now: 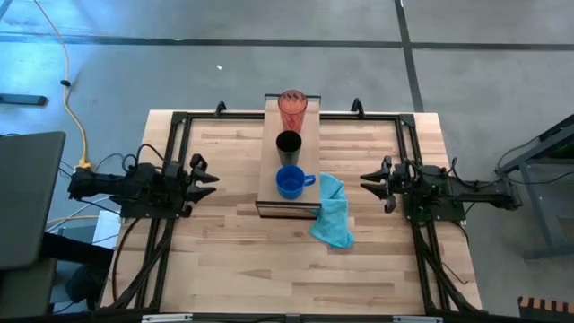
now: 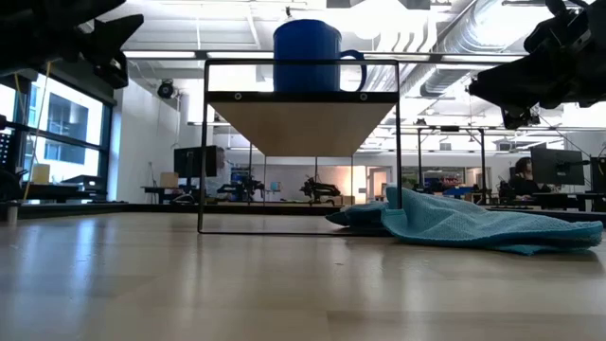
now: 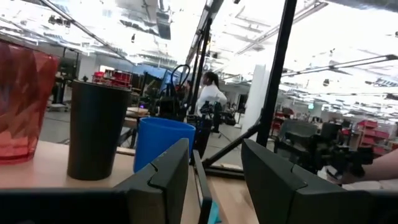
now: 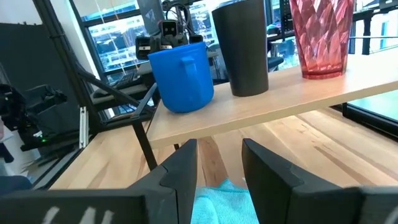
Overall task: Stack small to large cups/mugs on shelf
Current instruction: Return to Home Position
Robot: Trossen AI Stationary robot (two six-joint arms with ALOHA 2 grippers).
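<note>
1. Seen from above, with 12 o'clock at the counter's far edge, the shelf [image 1: 269, 157] runs from the middle of the counter [image 1: 224, 260] out to that 12 o'clock edge.
2. Three vessels stand upright in one row on the shelf board. The blue mug [image 1: 289, 182] is at the 6 o'clock end. The black cup [image 1: 288, 144] is just to its 12 o'clock. The translucent red tumbler [image 1: 292, 109] is at the 12 o'clock end.
3. The mug's handle points toward 3 o'clock.
4. The right wrist view shows a narrow gap between mug and black cup at their bases, and a wider one between black cup and tumbler.
5. A light-blue cloth [image 1: 334, 215] lies crumpled on the counter at about 4 o'clock from the mug, right against the shelf's 3 o'clock side near its 6 o'clock end.
6. The left pincer [image 1: 211, 178] hangs at 9 o'clock from the shelf, well apart from it. It points toward 3 o'clock with its fingers spread and nothing between them.
7. The right pincer [image 1: 368, 182] sits at 3 o'clock from the shelf, also well apart. It points toward 9 o'clock with its fingers parted and empty.
8. In the low view, the board is raised above the counter on its thin black frame, with the mug on top.
9. A person [image 3: 210, 99] stands in the room far beyond the counter.
</note>
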